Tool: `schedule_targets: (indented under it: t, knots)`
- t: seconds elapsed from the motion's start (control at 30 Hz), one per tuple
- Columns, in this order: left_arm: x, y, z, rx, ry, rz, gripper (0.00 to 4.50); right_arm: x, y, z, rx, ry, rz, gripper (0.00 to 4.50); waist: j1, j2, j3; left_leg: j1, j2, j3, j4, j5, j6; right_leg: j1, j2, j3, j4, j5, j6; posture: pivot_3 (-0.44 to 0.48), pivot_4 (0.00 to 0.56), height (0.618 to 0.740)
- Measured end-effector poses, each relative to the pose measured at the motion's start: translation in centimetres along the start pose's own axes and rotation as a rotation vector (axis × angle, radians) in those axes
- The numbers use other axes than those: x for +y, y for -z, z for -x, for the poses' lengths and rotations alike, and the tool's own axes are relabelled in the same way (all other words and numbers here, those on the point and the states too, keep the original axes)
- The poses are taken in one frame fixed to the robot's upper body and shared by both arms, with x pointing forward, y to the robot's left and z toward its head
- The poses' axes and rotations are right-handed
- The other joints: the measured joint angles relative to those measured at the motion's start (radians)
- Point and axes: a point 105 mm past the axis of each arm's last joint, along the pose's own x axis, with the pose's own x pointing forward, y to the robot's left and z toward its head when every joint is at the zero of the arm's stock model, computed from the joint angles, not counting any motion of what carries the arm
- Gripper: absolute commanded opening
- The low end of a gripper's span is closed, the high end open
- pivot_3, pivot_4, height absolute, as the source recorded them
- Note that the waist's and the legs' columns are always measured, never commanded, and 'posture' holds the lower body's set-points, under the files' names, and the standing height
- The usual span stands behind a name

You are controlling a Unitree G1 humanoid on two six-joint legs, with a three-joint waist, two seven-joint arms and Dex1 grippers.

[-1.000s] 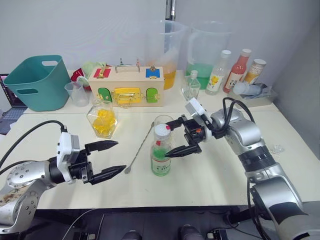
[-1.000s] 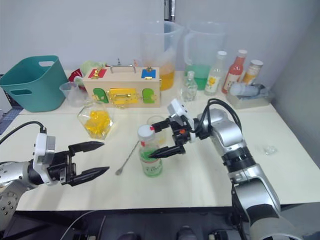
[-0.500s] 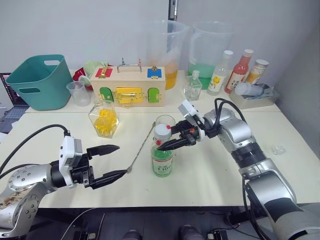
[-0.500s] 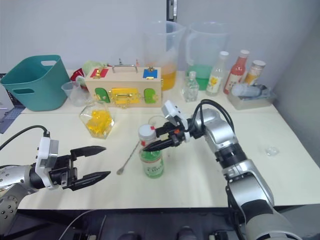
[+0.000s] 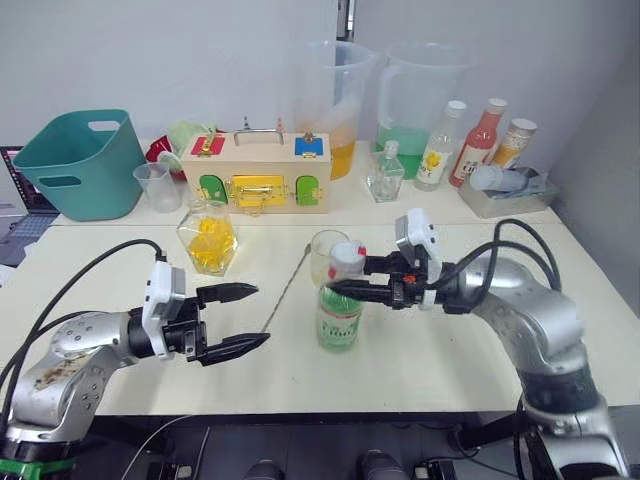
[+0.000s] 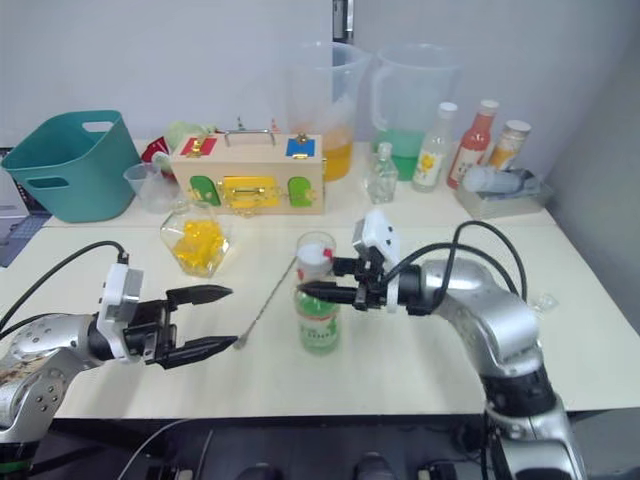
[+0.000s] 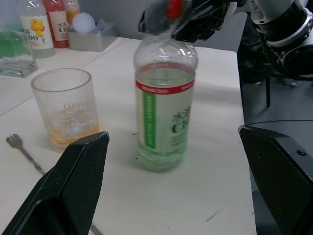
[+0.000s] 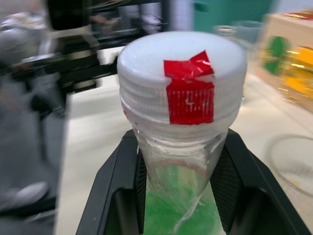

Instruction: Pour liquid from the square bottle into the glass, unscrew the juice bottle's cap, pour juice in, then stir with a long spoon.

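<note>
We are at the cap-unscrewing step, with the juice bottle pinched at its neck by our right gripper.

Our right gripper [image 5: 345, 288] has its two fingers closed around the neck of the juice bottle [image 5: 339, 318], just under the juice bottle's cap [image 5: 348, 255], which is still screwed on and marked with red tape. The bottle stands upright near the middle of the desk [image 5: 450, 345], just in front of the glass [image 5: 326, 256], which holds a little amber liquid at its bottom. The long spoon [image 5: 287, 287] lies flat on the desk just left of the glass. Our left gripper [image 5: 252, 318] hovers wide open and empty, to the left of the bottle. Next, we judge, the left gripper must come in and steady the bottle's body so the cap can be gripped and twisted off.
</note>
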Motion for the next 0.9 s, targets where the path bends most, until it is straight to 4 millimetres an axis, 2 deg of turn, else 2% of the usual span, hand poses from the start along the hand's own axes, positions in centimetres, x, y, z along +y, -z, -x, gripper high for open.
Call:
schedule_targets:
  t: [0.23,0.33,0.57,0.63,0.83,0.9]
  knots:
    - [0.7,-0.1,-0.7,0.008,0.070,0.002,4.50,0.3,0.1,-0.4,-0.022,0.259,-0.022,1.25,0.001,0.000,0.000,0.000,0.000,0.000,0.000,0.000,0.000,0.000,0.000,0.000,0.000,0.000,0.000,0.000,0.150,0.740]
    - [0.9,-0.2,-1.0,0.007,0.098,0.001,4.50,0.5,1.1,-0.5,-0.017,0.323,-0.066,1.25,0.001,0.000,0.000,0.000,0.000,0.000,0.000,0.000,0.000,0.000,0.000,0.000,0.000,0.000,0.000,0.000,0.150,0.740]
    - [0.9,0.0,-1.0,0.018,0.118,0.006,4.50,0.6,1.5,-0.1,-0.062,0.404,-0.124,1.25,0.001,0.000,0.000,0.001,0.000,-0.001,0.000,0.000,0.000,0.001,0.000,0.000,0.000,0.000,0.000,0.000,0.150,0.740]
    - [0.9,0.0,-1.0,0.018,0.119,0.008,4.50,0.7,1.5,-0.1,-0.059,0.401,-0.123,2.26,0.000,0.000,0.000,0.001,0.000,-0.001,0.000,0.000,0.000,0.002,0.000,0.000,0.000,0.000,0.000,0.000,0.150,0.740]
    - [0.7,0.6,-0.8,0.020,0.102,0.030,4.50,0.9,2.3,0.2,-0.003,0.307,-0.142,4.30,0.000,0.000,0.000,0.001,0.000,0.000,0.000,0.000,0.000,0.002,0.000,0.000,0.000,0.000,0.000,0.000,0.150,0.740]
    - [0.7,0.7,-0.7,0.018,0.089,0.030,4.50,0.6,2.3,0.6,0.012,0.291,-0.134,4.46,0.001,0.000,0.000,0.001,0.000,0.000,0.000,0.000,0.000,0.002,0.000,0.000,-0.001,0.000,0.000,0.000,0.150,0.740]
